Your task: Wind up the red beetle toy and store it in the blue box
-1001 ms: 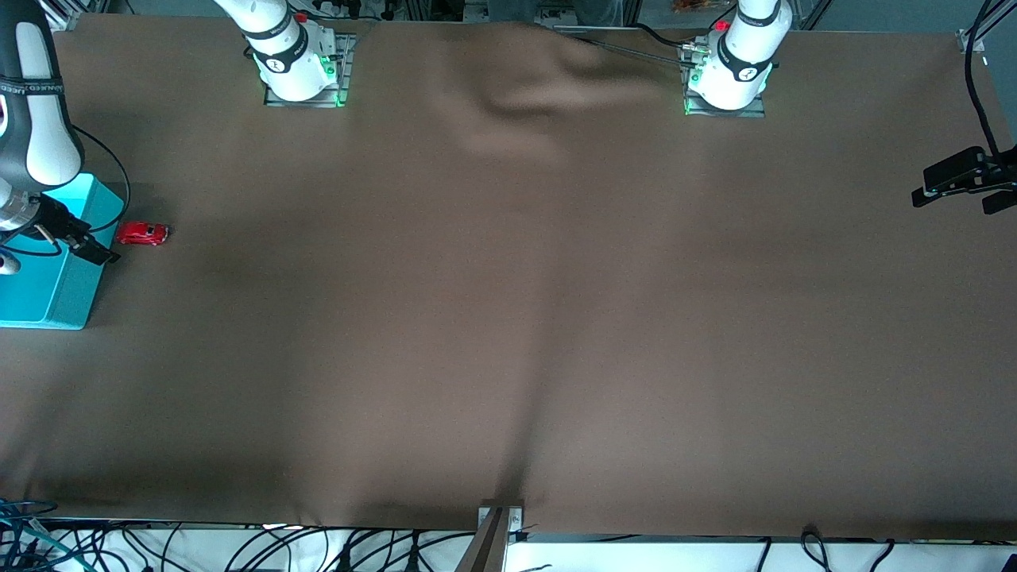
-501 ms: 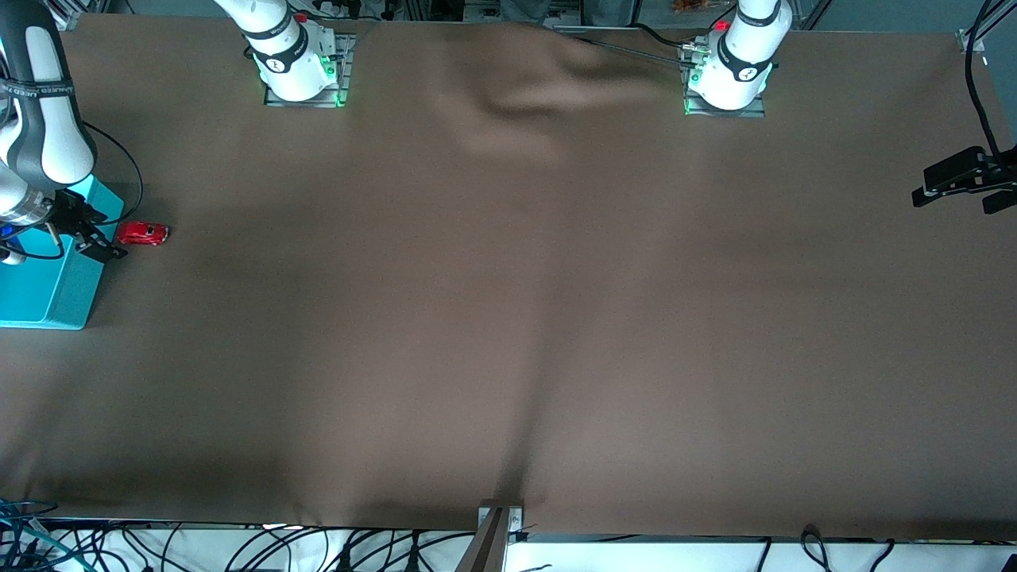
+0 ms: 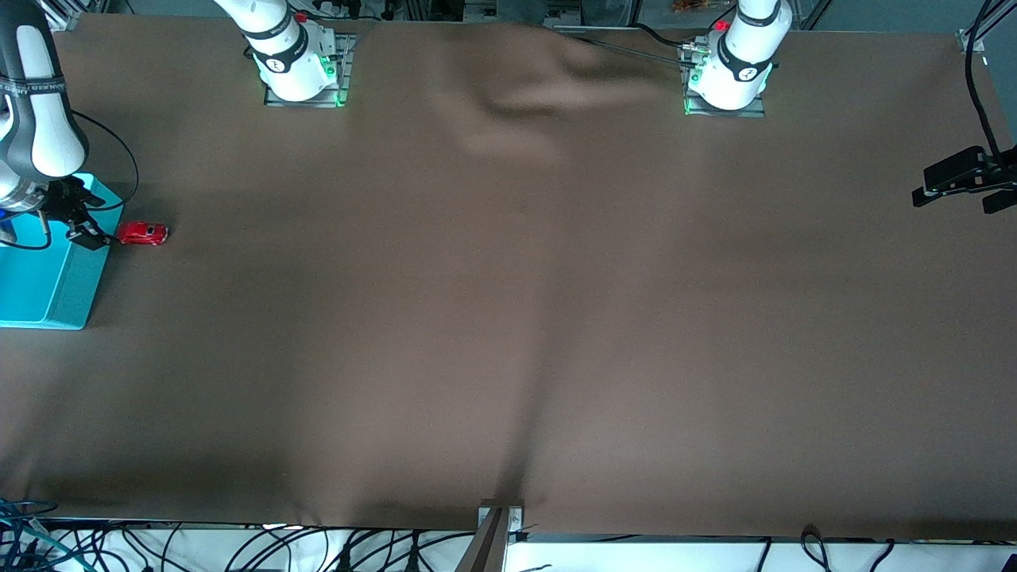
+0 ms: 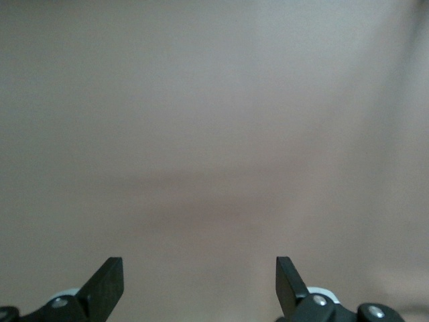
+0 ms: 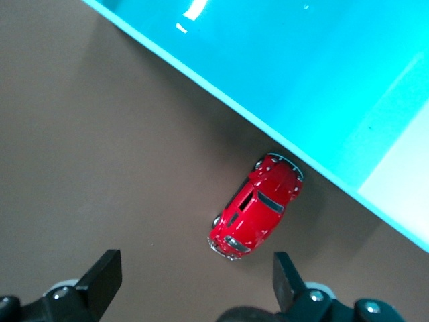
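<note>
Table point(image 3: 508, 318) under brown cloth, both arm bases mounted along its edge farthest from the front camera. Red beetle toy point(image 3: 143, 233) on the cloth at the right arm's end, on its wheels, just beside the blue box point(image 3: 48, 286) and outside it. In the right wrist view: red beetle toy point(image 5: 256, 206) directly below the right claw point(image 5: 194, 282), lying roughly between the two spread fingers, one end of the car almost touching the wall of the blue box point(image 5: 281, 60); whether it actually touches, cannot tell. Right claw point(image 3: 75, 226) up in the air over the box's rim nearest the toy, fingers wide apart, gripping nothing. Box open-topped, its turquoise floor bare where visible under the claw. Left claw point(image 4: 200, 285) likewise spread wide and empty, hanging over bare brown cloth at the left arm's end of the table; in the front view point(image 3: 965, 187) seen as a dark shape at the picture's edge, well apart from toy and box. Nothing below the left claw but cloth.
</note>
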Motion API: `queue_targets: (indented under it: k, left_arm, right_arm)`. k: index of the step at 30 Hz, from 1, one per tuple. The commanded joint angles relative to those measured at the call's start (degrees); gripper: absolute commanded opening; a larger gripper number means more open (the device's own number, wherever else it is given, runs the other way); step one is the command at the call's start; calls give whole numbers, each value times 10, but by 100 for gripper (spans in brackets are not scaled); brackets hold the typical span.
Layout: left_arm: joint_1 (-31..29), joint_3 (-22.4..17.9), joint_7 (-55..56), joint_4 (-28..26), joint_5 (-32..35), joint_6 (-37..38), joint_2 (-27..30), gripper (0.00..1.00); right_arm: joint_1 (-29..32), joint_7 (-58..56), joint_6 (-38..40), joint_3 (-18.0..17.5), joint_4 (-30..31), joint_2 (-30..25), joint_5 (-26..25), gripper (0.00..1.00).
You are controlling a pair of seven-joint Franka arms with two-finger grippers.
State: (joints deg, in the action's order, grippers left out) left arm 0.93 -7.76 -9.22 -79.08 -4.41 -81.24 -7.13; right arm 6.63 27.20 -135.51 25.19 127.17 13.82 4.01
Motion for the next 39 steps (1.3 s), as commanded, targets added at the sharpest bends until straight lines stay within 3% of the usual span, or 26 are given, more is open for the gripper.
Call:
queue_targets:
  k: [1, 9, 39]
  left_arm:
    - [2, -2, -10, 10, 7, 12, 1, 100]
    - [2, -2, -10, 10, 7, 12, 2, 100]
    - [4, -2, -11, 10, 7, 12, 2, 100]
  right_arm:
    - [-1, 21, -35, 7, 34, -12, 8, 100]
    - [-1, 73, -77, 6, 55, 0, 8, 100]
    - [-1, 95, -135, -1, 59, 57, 23, 100]
